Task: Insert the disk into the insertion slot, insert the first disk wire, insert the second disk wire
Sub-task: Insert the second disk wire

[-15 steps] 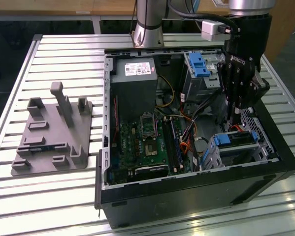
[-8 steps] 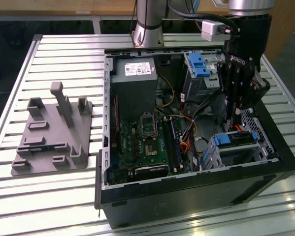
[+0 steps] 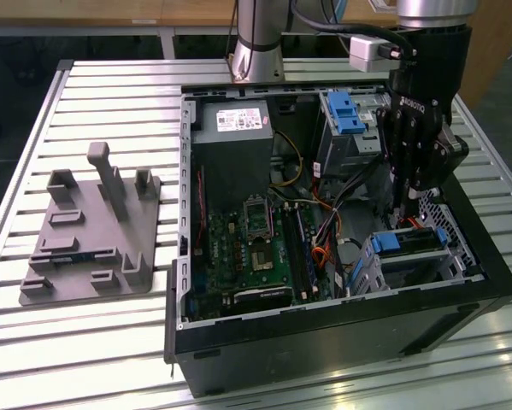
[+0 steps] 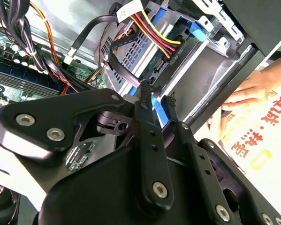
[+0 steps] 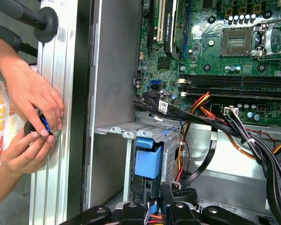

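Inside the open computer case [image 3: 341, 316], at the exterior view's right near corner, the disk [image 3: 407, 242] is seen seated in the insertion slot [image 3: 401, 269], its blue caddy showing at the cage's top. The end effector [image 3: 412, 213] is held directly over the far end of the cage, just above the disk's connector edge. In the second wrist view the two fingers [image 4: 147, 126] are drawn close together with only a narrow gap between the tips, and something bright blue is seen between them; whether it is gripped or merely lies behind cannot be told.

As a judgement, the chief risk lies in the crowded cabling: the bundle of red, yellow and black wires [image 4: 152, 30] and the flat black cable [image 4: 121, 70] run right beside the fingertips, so a small sideways error could snag a wire or press a plug in askew, bending the connector. The perforated cage wall could also be struck by a finger.

The arm is posed at a tilt, wrist pointed slantwise down into the case. A person's hands [image 5: 30, 122] are seen working at the tabletop [image 3: 110, 342] edge just outside the case wall.
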`<action>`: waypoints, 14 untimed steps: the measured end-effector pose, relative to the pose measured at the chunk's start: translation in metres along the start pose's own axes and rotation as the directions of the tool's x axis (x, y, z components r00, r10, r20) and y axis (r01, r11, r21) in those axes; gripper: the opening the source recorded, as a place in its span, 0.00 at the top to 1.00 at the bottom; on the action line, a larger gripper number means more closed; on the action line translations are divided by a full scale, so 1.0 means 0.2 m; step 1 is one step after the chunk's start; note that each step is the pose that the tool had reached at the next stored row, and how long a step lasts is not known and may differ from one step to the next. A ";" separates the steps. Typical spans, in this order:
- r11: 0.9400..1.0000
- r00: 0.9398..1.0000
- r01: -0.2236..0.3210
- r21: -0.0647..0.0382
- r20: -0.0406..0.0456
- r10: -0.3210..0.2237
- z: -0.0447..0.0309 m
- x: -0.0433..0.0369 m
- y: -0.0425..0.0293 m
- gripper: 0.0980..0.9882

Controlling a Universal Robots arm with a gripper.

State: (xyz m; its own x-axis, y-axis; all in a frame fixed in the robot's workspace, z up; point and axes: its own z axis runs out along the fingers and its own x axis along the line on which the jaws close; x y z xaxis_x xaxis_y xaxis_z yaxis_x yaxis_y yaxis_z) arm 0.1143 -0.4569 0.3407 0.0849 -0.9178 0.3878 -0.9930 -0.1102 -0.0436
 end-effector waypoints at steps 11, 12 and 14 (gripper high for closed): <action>1.000 1.000 0.000 0.000 -0.002 0.000 0.008 -0.014 0.000 0.89; 1.000 1.000 0.000 0.000 -0.002 0.000 0.009 -0.014 0.000 0.89; 1.000 1.000 0.000 0.000 -0.001 0.000 0.011 -0.015 0.000 0.89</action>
State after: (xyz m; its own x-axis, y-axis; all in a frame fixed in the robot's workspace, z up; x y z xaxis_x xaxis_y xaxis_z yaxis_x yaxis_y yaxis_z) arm 0.1143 -0.4549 0.3375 0.0849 -0.9173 0.3890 -0.9930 -0.1103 -0.0434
